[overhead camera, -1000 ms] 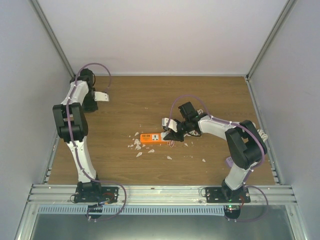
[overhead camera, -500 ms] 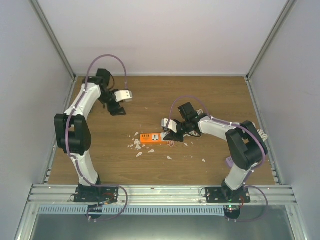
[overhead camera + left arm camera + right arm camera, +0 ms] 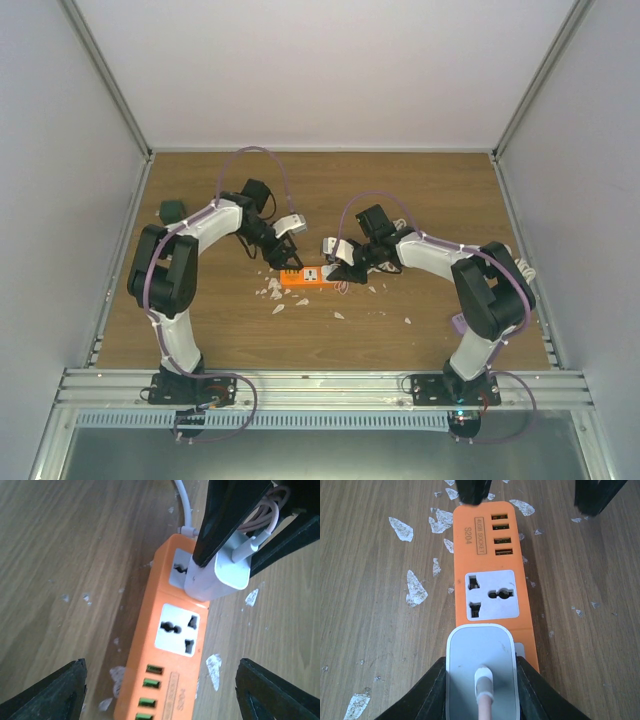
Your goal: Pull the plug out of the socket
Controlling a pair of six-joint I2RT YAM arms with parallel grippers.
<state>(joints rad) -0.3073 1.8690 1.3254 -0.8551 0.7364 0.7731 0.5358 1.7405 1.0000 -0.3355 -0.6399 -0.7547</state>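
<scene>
Top external, checked against the two earlier views: logged swing of left arm (image 3: 215, 225) from far-left corner of worktop (image 3: 420, 190) over to orange socket strip (image 3: 305, 277); logged green object (image 3: 173, 209) now uncovered back there. Logged no shift of right arm (image 3: 440, 255) or strip.

Left wrist: recorded left jaws wide open, USB end of strip between them, fingers (image 3: 52, 695) not visibly touching it.

Right wrist: recorded right jaws closed on white plug (image 3: 480, 665), plug seated in socket nearest them, free socket (image 3: 490, 595) just ahead, white chips (image 3: 415, 590) scattered to one side.

Judged: strip about to be braced by left jaws; pull not yet begun, plug not yet out.

Read on strip beyond free socket: "S204"; boxed line beside it probably "4USB SOCKET", too small for certainty. Found no writing on plug.
</scene>
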